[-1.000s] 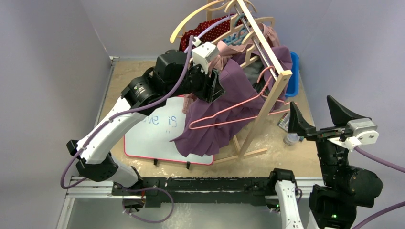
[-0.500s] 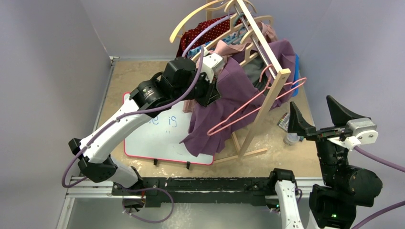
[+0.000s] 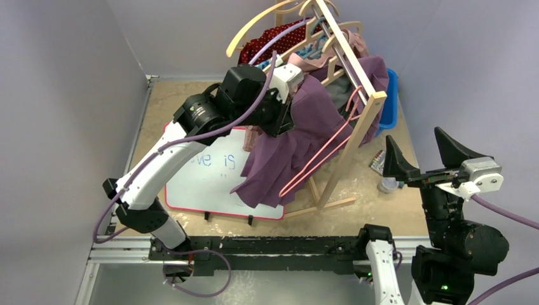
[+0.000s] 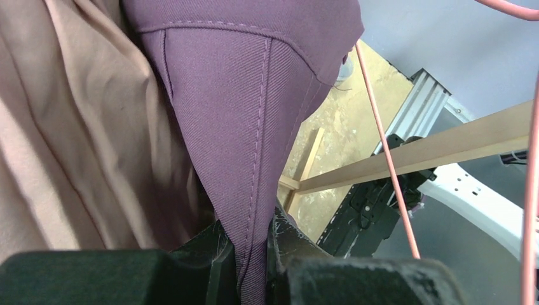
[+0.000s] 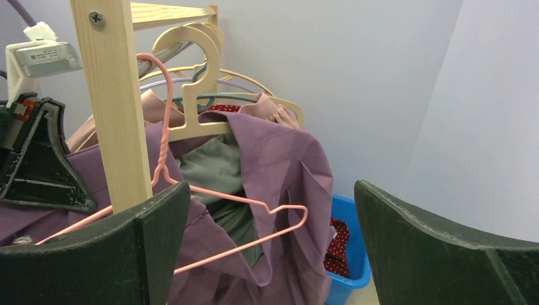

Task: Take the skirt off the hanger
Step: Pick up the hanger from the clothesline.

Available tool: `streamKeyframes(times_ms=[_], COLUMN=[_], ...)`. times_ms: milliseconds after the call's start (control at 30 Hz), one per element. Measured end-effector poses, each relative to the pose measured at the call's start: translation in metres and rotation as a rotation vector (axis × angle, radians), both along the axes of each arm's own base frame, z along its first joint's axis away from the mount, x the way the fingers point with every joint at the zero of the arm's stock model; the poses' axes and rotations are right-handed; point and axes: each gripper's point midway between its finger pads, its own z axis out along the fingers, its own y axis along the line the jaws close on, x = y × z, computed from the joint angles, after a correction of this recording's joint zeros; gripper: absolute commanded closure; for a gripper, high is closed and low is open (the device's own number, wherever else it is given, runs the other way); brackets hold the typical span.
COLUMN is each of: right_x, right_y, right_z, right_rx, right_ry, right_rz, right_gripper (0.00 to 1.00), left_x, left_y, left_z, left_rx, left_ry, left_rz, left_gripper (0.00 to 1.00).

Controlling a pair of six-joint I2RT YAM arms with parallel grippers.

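Note:
The purple skirt [image 3: 299, 136] hangs from the wooden rack [image 3: 356, 82], and a pink wire hanger [image 3: 316, 159] slants down across its front. My left gripper [image 3: 279, 117] is shut on a fold of the skirt near its upper left. In the left wrist view a seamed pleat of the skirt [image 4: 254, 127] runs down between the closed left gripper [image 4: 254, 254], with the hanger [image 4: 389, 159] wire to the right. My right gripper [image 3: 419, 155] stands open, apart from the rack. Its view shows the skirt [image 5: 286, 165] and the hanger [image 5: 241, 201] hooked at the rack post [image 5: 117, 101].
A whiteboard [image 3: 203, 178] lies under the skirt's hem. More clothes and wooden hangers crowd the rack, among them a red dotted garment [image 3: 267, 41] and a beige one [image 4: 63, 127]. A blue bin [image 3: 389, 101] sits behind the rack. Small items [image 3: 383, 178] lie by the rack's right foot.
My left gripper has shut on the skirt and moved slightly down. The pink hanger has swung from a wide spread to a steeper slant. The right arm has not moved.

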Motion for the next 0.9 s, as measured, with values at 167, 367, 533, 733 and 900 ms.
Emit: streamKeyframes(times_ms=[167, 367, 533, 733, 900], right_x=[0.000, 0.000, 0.000, -0.001, -0.001], right_y=[0.000, 0.000, 0.000, 0.001, 0.001], right_z=[0.000, 0.000, 0.001, 0.002, 0.002], right_rx=[0.000, 0.000, -0.001, -0.001, 0.003], right_ry=[0.000, -0.001, -0.003, -0.008, -0.007], right_rz=[0.000, 0.001, 0.002, 0.003, 0.007], right_gripper=[0.01, 0.01, 0.01, 0.01, 0.01], left_x=[-0.010, -0.025, -0.039, -0.051, -0.054], left_y=[-0.010, -0.023, -0.031, -0.045, -0.051], left_z=[0.010, 0.021, 0.031, 0.047, 0.056], left_rx=[-0.042, -0.119, -0.182, -0.266, -0.310], left_ry=[0.079, 0.190, 0.263, 0.336, 0.369], left_rz=[-0.026, -0.066, -0.112, -0.176, -0.191], left_gripper=[1.00, 1.00, 1.00, 1.00, 1.00])
